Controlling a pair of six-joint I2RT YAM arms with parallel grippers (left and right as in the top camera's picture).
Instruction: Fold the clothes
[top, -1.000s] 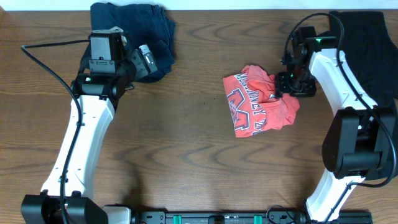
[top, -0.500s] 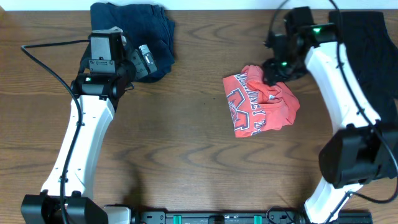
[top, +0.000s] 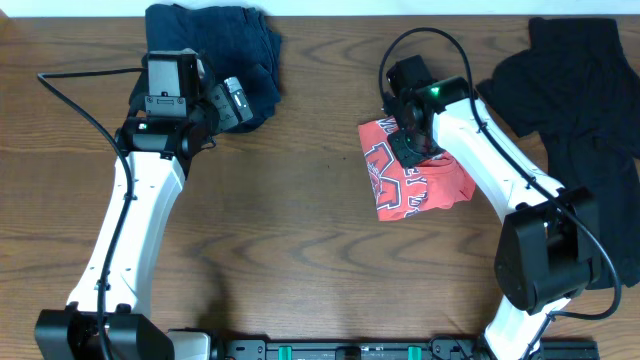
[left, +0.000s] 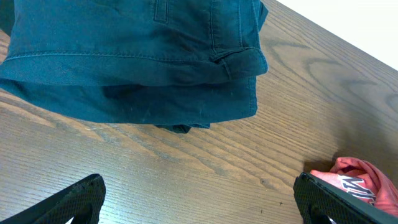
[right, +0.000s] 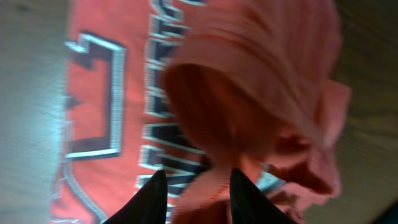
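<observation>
At table centre-right, your right gripper (top: 410, 140) has swung from the right edge of the crumpled coral-red cotton T-shirt with white lettering (top: 418, 188) to its top, jaws narrowing in the air above a bunched fold, and the fold-over has not started; left gripper (top: 233, 98) hangs wide open, empty, beside the dark navy folded garment (top: 215, 40).

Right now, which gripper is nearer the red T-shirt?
Right. The right gripper is moving above the red T-shirt; the left gripper is across the table, beside the navy garment.
</observation>
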